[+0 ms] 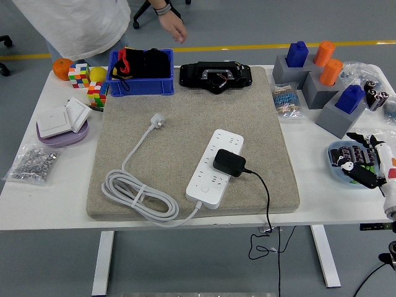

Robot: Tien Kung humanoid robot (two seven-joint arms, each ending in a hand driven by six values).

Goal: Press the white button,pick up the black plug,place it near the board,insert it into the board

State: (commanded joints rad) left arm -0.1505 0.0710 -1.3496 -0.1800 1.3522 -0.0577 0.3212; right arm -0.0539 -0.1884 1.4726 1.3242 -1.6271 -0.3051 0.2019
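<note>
Surface: grey mat [185, 124] on white table [37, 192].
Black plug [229, 163]: seated in white board [215, 168], frame centre.
Right hand [365, 166]: right edge, fingers loosely spread, empty.
Person's hand [173, 25]: top, clear of table.

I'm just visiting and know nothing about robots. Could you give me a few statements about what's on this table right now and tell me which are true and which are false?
1. The black plug sits in the white power strip. True.
2. The robot's right hand grips the plug. False: it is at the table's right edge with its fingers open, holding nothing.
3. A person's hand presses on the strip. False: it is lifted away beyond the table's far side.
4. The strip's white cable lies coiled on the grey mat. True.
</note>
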